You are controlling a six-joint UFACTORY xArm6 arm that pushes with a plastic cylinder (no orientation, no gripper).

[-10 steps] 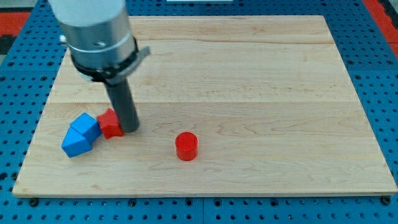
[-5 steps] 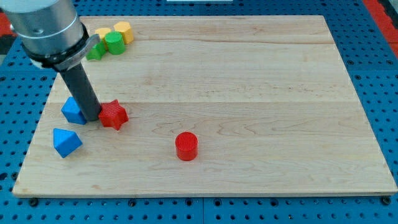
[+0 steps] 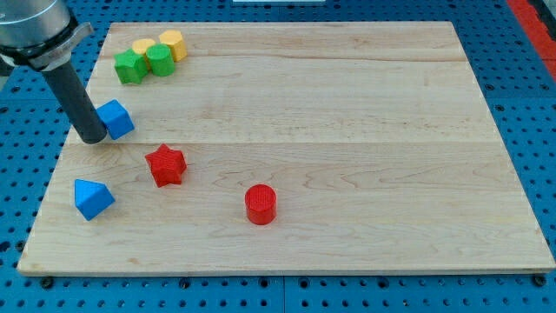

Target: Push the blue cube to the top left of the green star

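The blue cube [image 3: 115,118] sits near the board's left edge, below the green star [image 3: 129,66], which lies at the view's top left. My tip [image 3: 91,138] rests on the board touching the cube's lower left side. The dark rod rises up and to the left out of view.
A green cylinder [image 3: 159,59] and two yellow blocks [image 3: 172,43] cluster beside the green star. A red star [image 3: 165,165] lies below and right of the cube. A second blue block [image 3: 91,198] sits at lower left. A red cylinder [image 3: 261,204] stands near the middle bottom.
My tip has moved up and left, pushing the blue cube upward away from the red star and the other blue block. The arm no longer hides the top left cluster.
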